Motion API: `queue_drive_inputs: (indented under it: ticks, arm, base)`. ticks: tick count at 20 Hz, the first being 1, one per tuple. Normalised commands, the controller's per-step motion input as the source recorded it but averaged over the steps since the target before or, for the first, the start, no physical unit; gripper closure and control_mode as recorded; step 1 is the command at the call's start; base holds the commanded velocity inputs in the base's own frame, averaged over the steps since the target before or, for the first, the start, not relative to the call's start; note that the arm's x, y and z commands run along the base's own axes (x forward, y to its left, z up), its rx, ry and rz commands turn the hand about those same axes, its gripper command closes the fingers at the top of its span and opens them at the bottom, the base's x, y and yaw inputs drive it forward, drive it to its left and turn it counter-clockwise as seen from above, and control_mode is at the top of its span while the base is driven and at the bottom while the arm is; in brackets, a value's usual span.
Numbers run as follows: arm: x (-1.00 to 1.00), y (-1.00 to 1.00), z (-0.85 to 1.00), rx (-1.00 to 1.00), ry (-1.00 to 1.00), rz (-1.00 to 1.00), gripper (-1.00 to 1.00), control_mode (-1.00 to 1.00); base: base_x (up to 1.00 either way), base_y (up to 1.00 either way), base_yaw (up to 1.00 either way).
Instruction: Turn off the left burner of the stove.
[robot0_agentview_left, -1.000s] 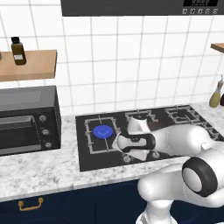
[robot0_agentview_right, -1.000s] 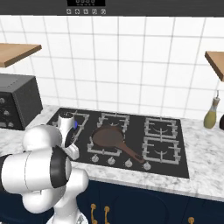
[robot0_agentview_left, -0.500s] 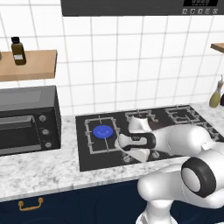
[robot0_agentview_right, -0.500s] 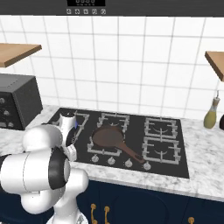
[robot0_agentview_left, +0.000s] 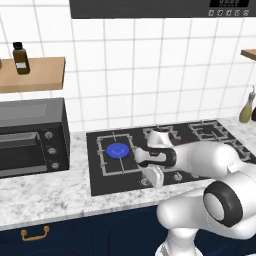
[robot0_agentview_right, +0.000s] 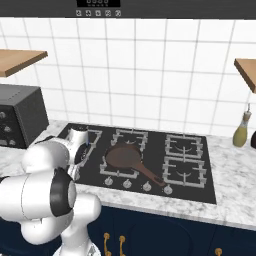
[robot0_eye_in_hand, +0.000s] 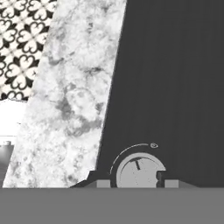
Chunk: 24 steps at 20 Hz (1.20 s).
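The stove (robot0_agentview_left: 197, 145) is a wide black cooktop set in the marble counter. Its left burner (robot0_agentview_left: 118, 150) shows a bright blue disc inside a grey grate. My gripper (robot0_agentview_left: 150, 180) points down at the front knob row, just right of that burner. In the hand view the gripper (robot0_eye_in_hand: 132, 180) straddles a round silver knob (robot0_eye_in_hand: 139, 171), with one fingertip (robot0_eye_in_hand: 162, 177) against the knob's right edge and the other close on its left. The knob's pointer stands a little left of a small mark at the end of a thin arc. The arm covers the hand in the right base view.
A brown frying pan (robot0_agentview_right: 124, 156) lies on the middle grate. More silver knobs (robot0_agentview_right: 127, 184) line the stove's front. A dark countertop oven (robot0_agentview_left: 30, 137) stands left of the stove. An oil bottle (robot0_agentview_right: 242, 131) stands on the counter at the right, below wooden shelves.
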Motion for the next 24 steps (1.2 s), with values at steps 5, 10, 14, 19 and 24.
queue_drive_inputs:
  ticks: [5, 10, 14, 19, 24]
  arm:
    - [-0.39, 0.23, -0.07, -0.06, 0.0, -0.85, 1.0, -1.0]
    - [-0.26, 0.15, -0.1, -0.03, 0.02, -0.93, 1.0, -1.0]
    - [-0.25, 0.06, -0.11, -0.01, 0.05, -0.94, 1.0, -1.0]
    - [-0.24, 0.02, -0.12, -0.01, 0.0, -0.96, 1.0, -1.0]
    - [-0.12, 0.02, 0.0, -0.02, 0.0, -0.99, 1.0, -1.0]
  base:
    - [0.0, 0.0, 0.0]
    - [0.0, 0.0, 0.0]
    - [0.0, 0.0, 0.0]
    - [0.0, 0.0, 0.0]
    - [0.0, 0.0, 0.0]
